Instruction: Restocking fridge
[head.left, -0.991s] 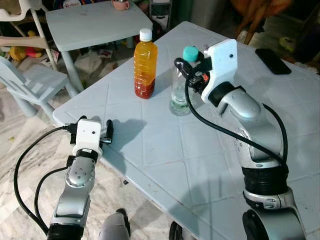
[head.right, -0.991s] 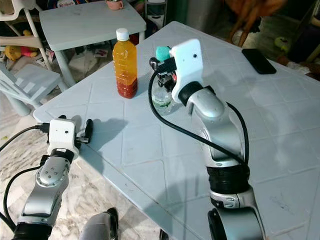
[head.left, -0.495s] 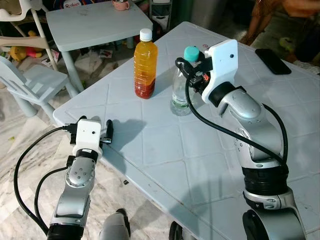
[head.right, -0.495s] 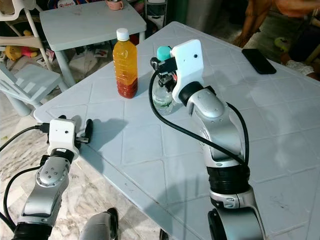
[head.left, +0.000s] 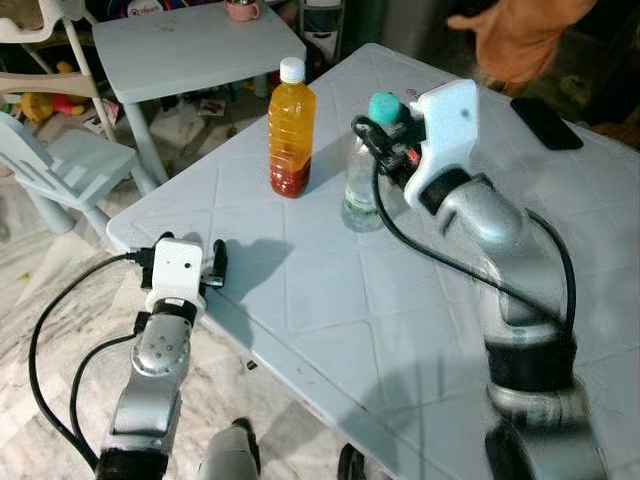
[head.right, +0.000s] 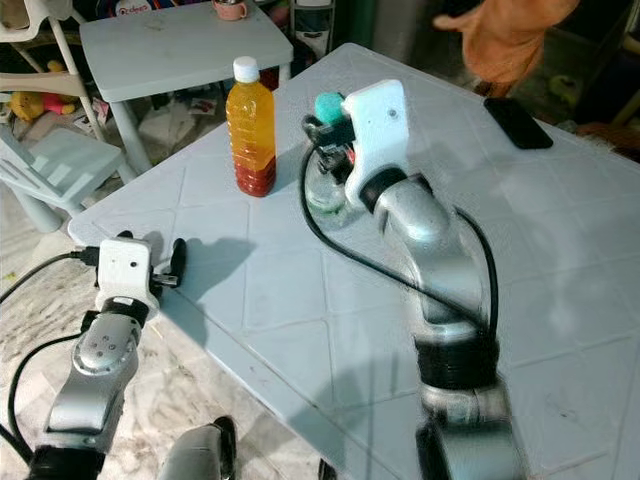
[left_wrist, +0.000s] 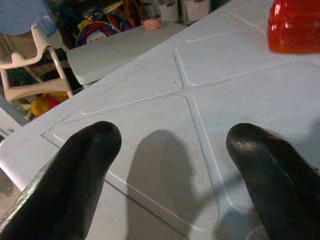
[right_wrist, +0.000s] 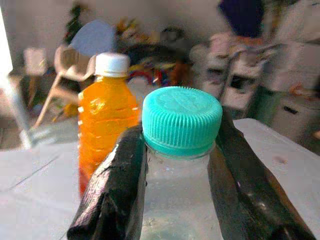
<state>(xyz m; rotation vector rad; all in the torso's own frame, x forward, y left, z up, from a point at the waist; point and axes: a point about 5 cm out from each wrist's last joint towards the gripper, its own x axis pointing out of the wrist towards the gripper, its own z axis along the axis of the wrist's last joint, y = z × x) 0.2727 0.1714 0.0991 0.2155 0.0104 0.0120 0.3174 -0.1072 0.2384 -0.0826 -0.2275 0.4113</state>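
grasp step: right gripper (right_wrist: 175, 165) fingers clamp the clear bottle (head.left: 362, 185) just beside the orange bottle (head.left: 290, 130) on the surface (head.left: 330, 300), left gripper (left_wrist: 165, 165) fingers wide near its edge; next, a straight lift.

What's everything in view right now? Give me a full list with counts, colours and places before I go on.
table: 1, pale blue, in front of the robot
orange drink bottle: 1, orange with white cap, upright on the table
clear bottle: 1, clear with teal cap, upright on the table, right of the orange one
phone: 1, black, flat at the table's far right
small table: 1, pale blue, beyond the big one
pink cup: 1, on the small table
small chair: 1, pale blue, far left
left claw: open, at the table's near-left edge
right claw: fingers on both sides of the clear bottle's neck
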